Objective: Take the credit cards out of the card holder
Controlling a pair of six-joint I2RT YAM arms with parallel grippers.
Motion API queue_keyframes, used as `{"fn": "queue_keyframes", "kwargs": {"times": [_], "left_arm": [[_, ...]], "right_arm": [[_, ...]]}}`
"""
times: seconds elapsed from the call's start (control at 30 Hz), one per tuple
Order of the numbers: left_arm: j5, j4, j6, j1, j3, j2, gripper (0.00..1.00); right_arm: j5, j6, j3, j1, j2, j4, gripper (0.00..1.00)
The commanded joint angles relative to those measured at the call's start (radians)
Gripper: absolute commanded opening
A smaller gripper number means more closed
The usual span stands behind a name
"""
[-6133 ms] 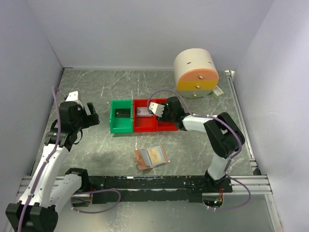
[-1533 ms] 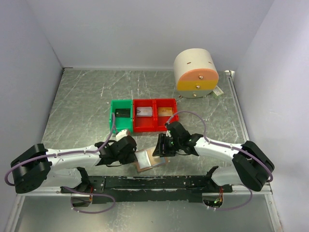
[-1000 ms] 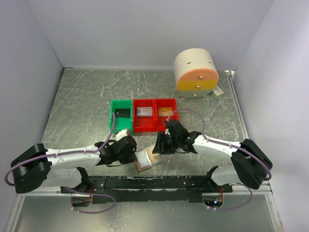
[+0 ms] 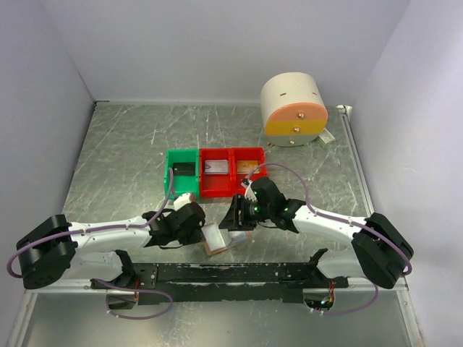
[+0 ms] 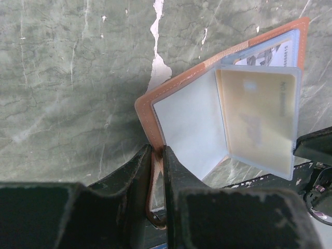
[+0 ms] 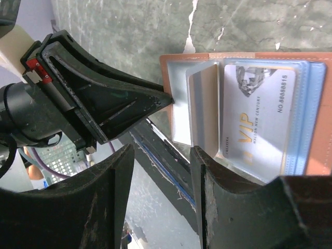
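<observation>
The card holder lay open at the near edge of the worktop, just beyond the black rail, with its pale lining facing up. A gold card sat inside a clear sleeve that stood up from the fold. A silver VIP card lay in the pocket behind it.

The left end effector was pressed together on the tan leather edge of the holder's left cover. The right end effector hung over the other side of the holder. Its fingers were spread and nothing showed between them. The lower edge of the raised sleeve was just beside the inner face of one finger. I could not tell whether they touched.

Behind the holder stood the green bin, which held a dark card. The red bin touched its right side. Its left compartment held a silver-grey card. Its right compartment held a gold-brown card, which the right arm's cable partly crossed.

A cream cylinder with an orange band stood at the far right, close to the red bin.
</observation>
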Motion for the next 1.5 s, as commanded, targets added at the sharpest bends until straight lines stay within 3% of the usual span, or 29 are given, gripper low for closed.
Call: {"fn": "queue_keyframes", "kwargs": {"times": [0.0, 0.57, 0.8, 0.97, 1.23, 1.47], "left_arm": [[-0.014, 0.025, 0.010, -0.007, 0.028, 0.000, 0.24], [-0.026, 0.017, -0.017, -0.007, 0.003, -0.040, 0.26], [-0.048, -0.036, -0.053, -0.008, -0.011, -0.083, 0.31], [-0.078, -0.102, -0.081, -0.010, -0.023, -0.156, 0.38], [-0.092, -0.150, -0.072, -0.011, -0.020, -0.276, 0.51], [-0.032, -0.097, -0.031, -0.013, 0.008, -0.292, 0.55]], "right_arm": [[-0.054, 0.016, -0.012, 0.006, 0.006, 0.057, 0.48], [-0.180, 0.027, 0.005, 0.034, 0.125, 0.209, 0.50], [-0.198, -0.008, 0.056, 0.058, 0.152, 0.185, 0.54], [-0.155, -0.041, 0.077, 0.058, 0.117, 0.114, 0.56], [0.098, -0.123, 0.130, 0.057, 0.065, -0.119, 0.55], [0.048, -0.112, 0.101, 0.058, 0.122, -0.042, 0.51]]}}
